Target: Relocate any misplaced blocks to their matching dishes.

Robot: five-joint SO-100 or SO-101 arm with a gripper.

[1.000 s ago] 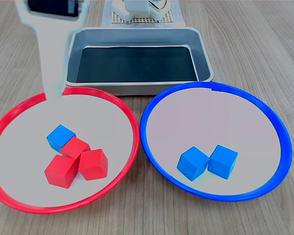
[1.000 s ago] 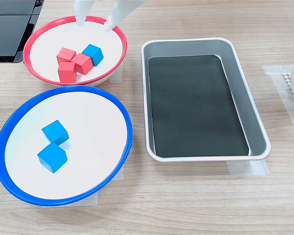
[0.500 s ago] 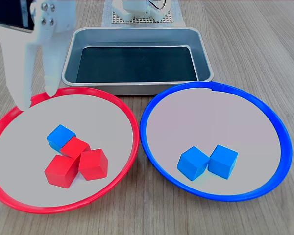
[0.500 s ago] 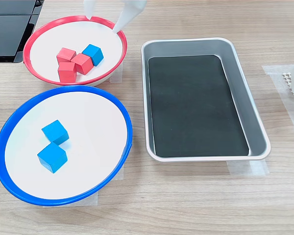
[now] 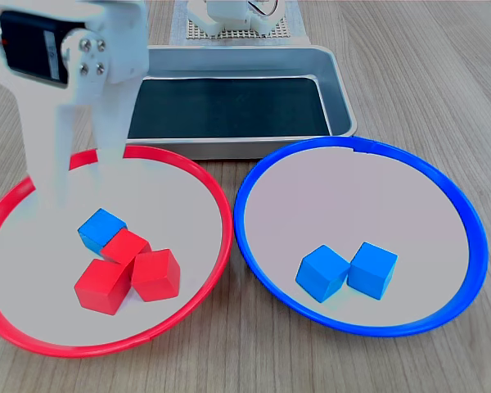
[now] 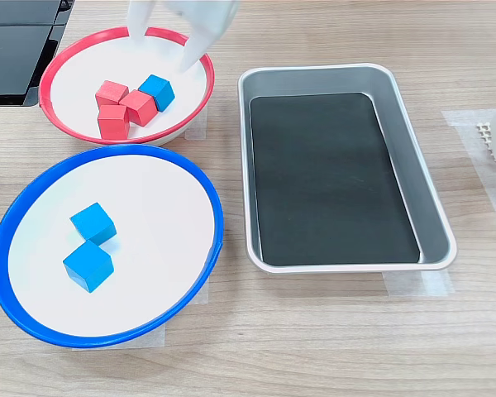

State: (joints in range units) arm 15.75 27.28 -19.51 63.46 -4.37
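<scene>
First exterior view, left half of frame: red-rimmed dish holds three red cubes plus one misplaced blue cube, touching the red cluster. Blue-rimmed dish, right half, holds two blue cubes, no red. Fingers spread apart, empty, above the red dish's far rim. Judgement: blue side looks sorted; one blue transfer remains, not yet grasped. Metal tray holds nothing.
</scene>
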